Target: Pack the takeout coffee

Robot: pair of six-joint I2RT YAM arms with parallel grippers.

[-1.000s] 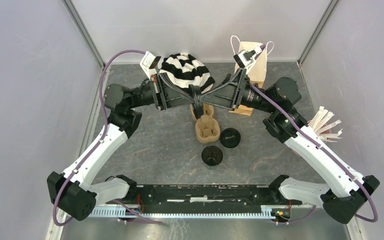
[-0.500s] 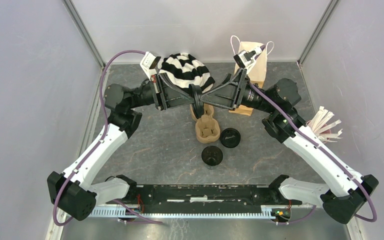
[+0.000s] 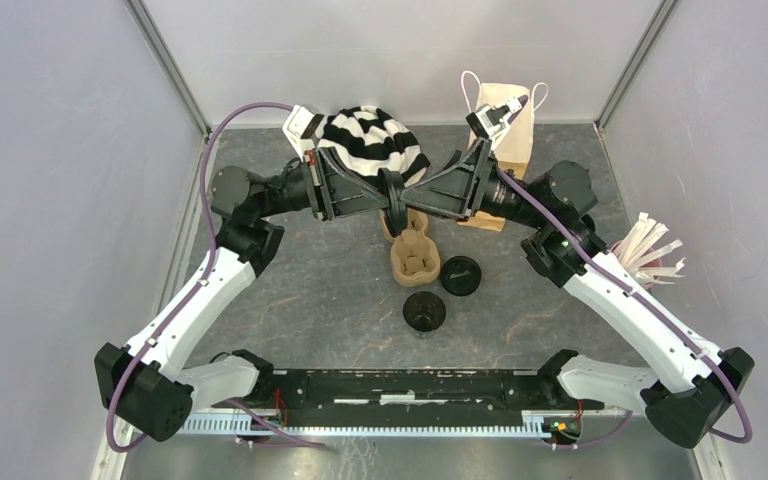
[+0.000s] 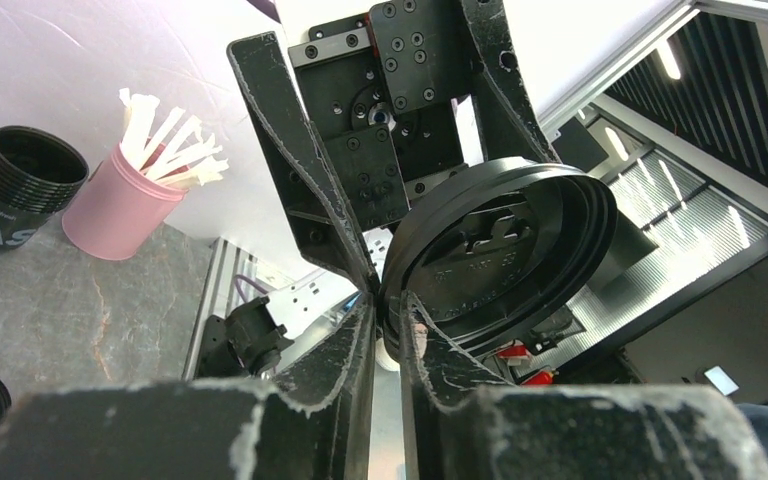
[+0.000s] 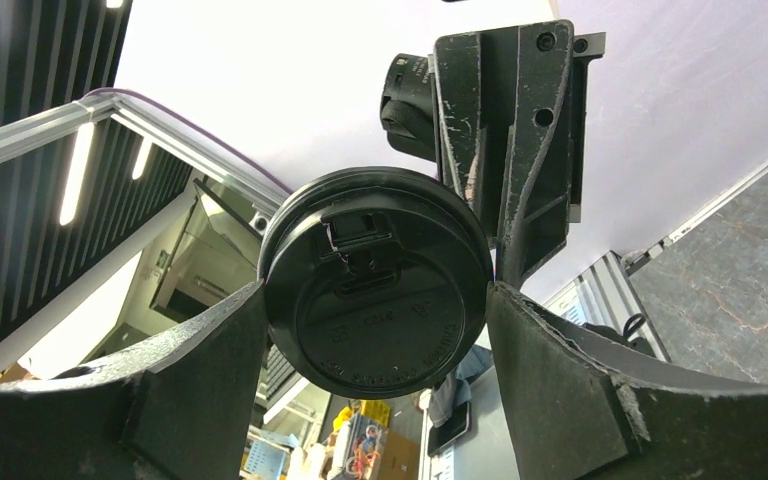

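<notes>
A flat round black lid (image 5: 375, 300) hangs in the air above the brown moulded carrier (image 3: 415, 255), between both grippers. My right gripper (image 5: 375, 288) spans its full width, one finger against each side. My left gripper (image 4: 385, 305) has the lid's (image 4: 500, 250) rim in a narrow slit between its fingers; whether they still press it does not show. In the top view the two grippers (image 3: 398, 195) meet tip to tip. A black coffee cup (image 3: 460, 274) and a flat black lid are on the table near the carrier. The farther one (image 4: 15, 185) is the lid.
A brown paper bag (image 3: 512, 130) stands at the back right, behind the right arm. A black-and-white striped cloth (image 3: 372, 140) lies at the back centre. A pink cup (image 4: 120, 215) holding white sticks (image 3: 652, 250) stands at the right edge.
The right arm's elbow has shifted slightly left and toward the back. The grippers and lid stay at the same spot above the carrier.
</notes>
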